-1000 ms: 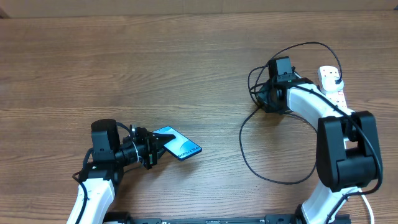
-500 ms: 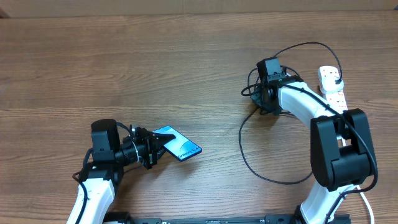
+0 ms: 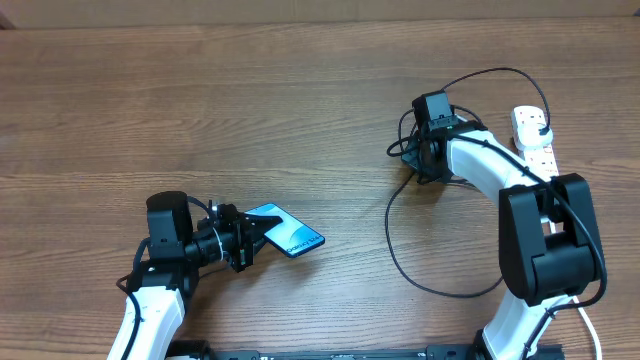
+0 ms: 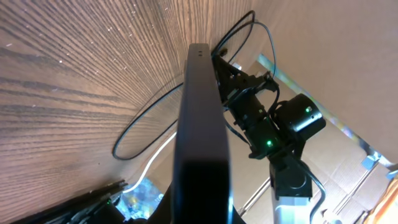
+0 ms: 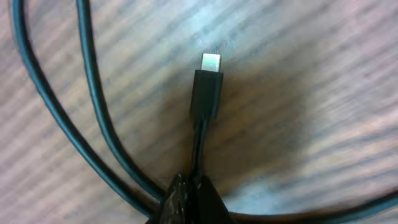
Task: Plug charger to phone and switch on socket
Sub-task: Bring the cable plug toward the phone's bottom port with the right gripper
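Phone [image 3: 285,231] sat clamped in my left end effector [image 3: 245,243]; my right end effector [image 5: 191,190] pinched the charger [image 5: 206,93]; open wooden tabletop [image 3: 200,110] lay between, socket [image 3: 533,135] at far right.

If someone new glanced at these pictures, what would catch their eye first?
Probably the phone, teal screen glowing, clamped in the left arm's jaws at lower left. Then the black charger looping across the right side, held just behind its connector by the right arm's jaws, with the white socket at the right edge.
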